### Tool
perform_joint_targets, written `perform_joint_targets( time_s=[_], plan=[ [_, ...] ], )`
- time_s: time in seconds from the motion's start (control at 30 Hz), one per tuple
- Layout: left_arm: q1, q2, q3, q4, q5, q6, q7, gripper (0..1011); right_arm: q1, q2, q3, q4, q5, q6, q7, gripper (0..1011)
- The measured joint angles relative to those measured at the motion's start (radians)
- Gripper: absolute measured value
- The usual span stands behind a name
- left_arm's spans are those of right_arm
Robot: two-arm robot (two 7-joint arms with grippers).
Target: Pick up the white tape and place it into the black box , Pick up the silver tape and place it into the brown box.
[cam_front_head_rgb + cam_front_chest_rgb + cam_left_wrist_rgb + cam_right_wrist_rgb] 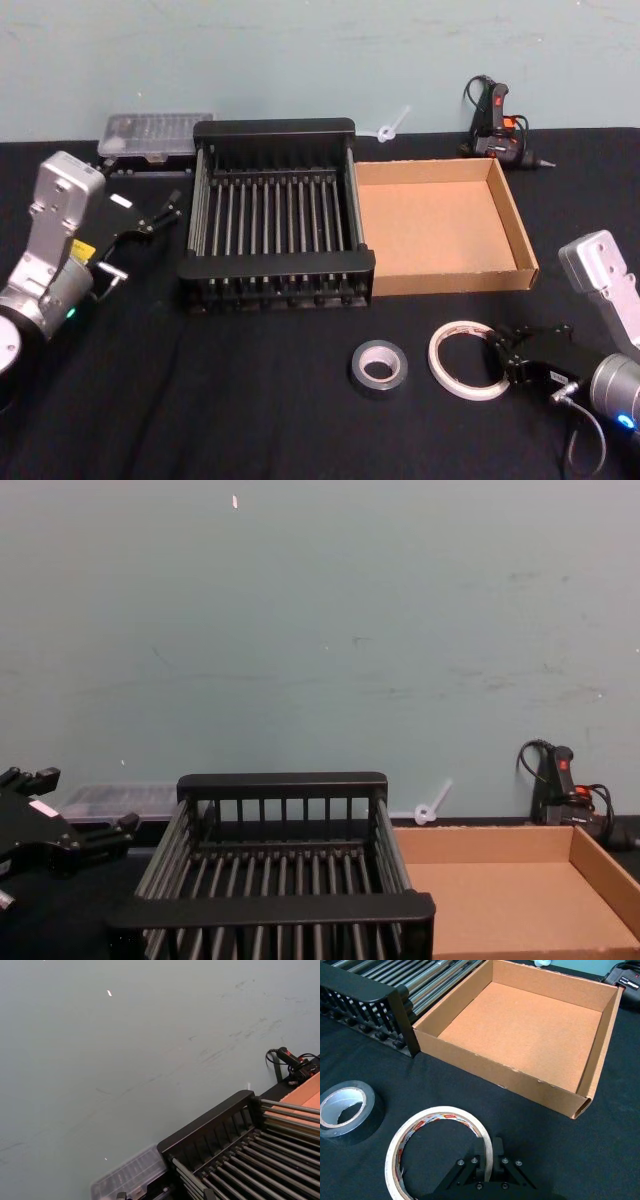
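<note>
Right gripper [503,357] is sitting low at the near right of the table [250,420], fingers [497,1152] pinching the wall of the white tape [467,358] from both sides, one inside the ring and one outside. White tape is lying flat on the black cloth, red-and-white print showing on its inner face. Silver tape [379,366] is lying flat just left of it, apart, not touching. Brown box [520,235] is sitting behind both rolls, and the black box [275,128] is standing right against its left wall. Left gripper [150,214] is hanging open, fingers spread, beside the left side of the black box, holding nothing. Clear plastic case [155,133] is sitting behind the crate's left corner, and a dark hand tool [497,125] is lying at the back right.
</note>
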Motion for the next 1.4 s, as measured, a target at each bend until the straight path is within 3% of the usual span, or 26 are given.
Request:
perform_joint_targets(
  time_s=[0.83, 1.4],
  plan=[
    [0.000, 0.000, 0.000, 0.000, 0.000, 0.000, 0.000, 1001, -0.001, 0.000, 0.001, 0.000, 0.000, -0.002, 0.001, 95],
    [0.000, 0.000, 0.000, 0.000, 0.000, 0.000, 0.000, 1001, -0.029, 0.010, 0.056, -0.068, 0.035, -0.053, -0.001, 95]
  ],
)
